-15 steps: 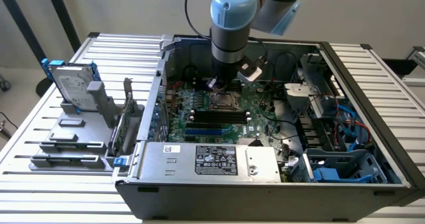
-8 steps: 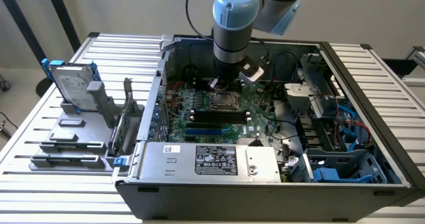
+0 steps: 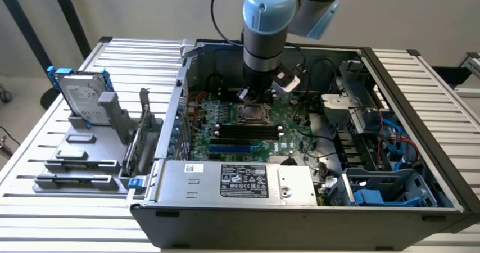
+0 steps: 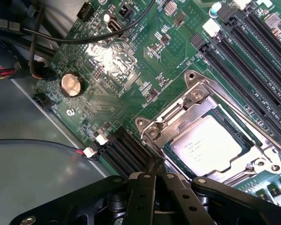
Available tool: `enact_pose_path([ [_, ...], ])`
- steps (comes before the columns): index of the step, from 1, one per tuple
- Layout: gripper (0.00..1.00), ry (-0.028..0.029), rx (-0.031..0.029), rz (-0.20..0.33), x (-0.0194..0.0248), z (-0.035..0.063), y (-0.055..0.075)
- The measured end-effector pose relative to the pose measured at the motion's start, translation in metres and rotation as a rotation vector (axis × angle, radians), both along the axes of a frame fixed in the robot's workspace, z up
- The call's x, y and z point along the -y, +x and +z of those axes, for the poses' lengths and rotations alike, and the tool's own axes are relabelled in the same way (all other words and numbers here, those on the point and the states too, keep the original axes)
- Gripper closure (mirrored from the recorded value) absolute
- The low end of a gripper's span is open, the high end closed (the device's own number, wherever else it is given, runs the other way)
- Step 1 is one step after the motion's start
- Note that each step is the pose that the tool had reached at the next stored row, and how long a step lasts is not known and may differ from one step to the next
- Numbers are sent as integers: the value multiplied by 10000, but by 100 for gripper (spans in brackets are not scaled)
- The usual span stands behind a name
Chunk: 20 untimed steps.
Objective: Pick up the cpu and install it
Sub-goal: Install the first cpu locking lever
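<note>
- Sitting flat inside the metal socket frame (image 4: pixel 196 105) on the green motherboard (image 4: pixel 131 61), the cpu (image 4: pixel 207 144) shows its silver top.
- Gripper (image 4: pixel 155 180) hangs just beside the socket's corner, apart from the cpu, fingers drawn close together and holding nothing.
- Exterior view: the arm (image 3: pixel 266 34) reaches down into the open computer case (image 3: pixel 300 208) over the socket.
</note>
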<state>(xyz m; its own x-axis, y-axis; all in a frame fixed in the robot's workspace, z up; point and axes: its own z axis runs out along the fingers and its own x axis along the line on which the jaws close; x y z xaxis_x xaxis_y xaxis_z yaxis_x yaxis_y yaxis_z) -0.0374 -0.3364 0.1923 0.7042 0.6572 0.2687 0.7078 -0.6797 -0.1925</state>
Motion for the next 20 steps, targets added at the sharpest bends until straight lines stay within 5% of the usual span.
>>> enact_pose_path([
  [20, 89, 0, -15, -30, 13, 0, 37],
])
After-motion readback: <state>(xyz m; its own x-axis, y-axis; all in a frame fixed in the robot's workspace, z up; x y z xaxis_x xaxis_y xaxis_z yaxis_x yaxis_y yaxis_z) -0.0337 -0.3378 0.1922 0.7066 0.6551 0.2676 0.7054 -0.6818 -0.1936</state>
